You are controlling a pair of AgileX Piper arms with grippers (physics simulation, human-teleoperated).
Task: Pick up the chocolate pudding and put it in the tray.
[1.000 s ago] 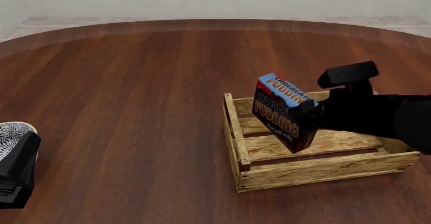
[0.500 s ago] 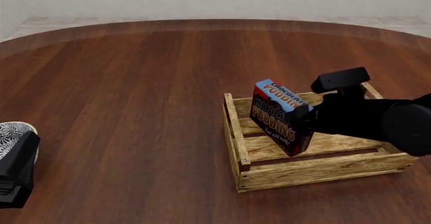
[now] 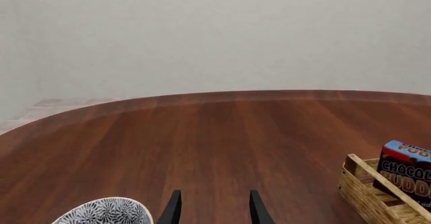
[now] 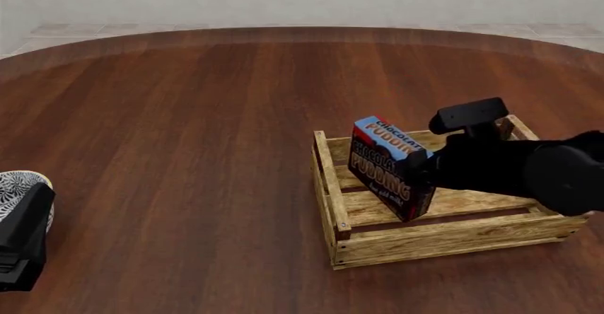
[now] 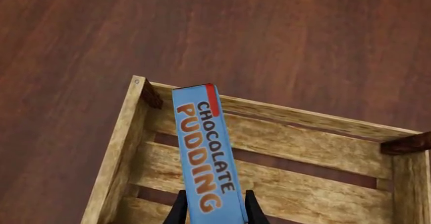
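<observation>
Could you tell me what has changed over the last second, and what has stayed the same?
The right gripper has lowered the chocolate pudding further down into the tray, still clamped on it and tilted; whether the carton touches the slats yet cannot be told. The tray itself has not shifted. The left gripper stays open and idle beside the patterned bowl.

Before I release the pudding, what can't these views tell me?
- Whether the chocolate pudding touches the tray floor: front view, carton's own lower edge hides it.
- Right gripper, all but the fingertips: right wrist view, cut by the frame edge.
- Patterned bowl: mostly cut off in the left wrist view; left arm covers it in front view.
</observation>
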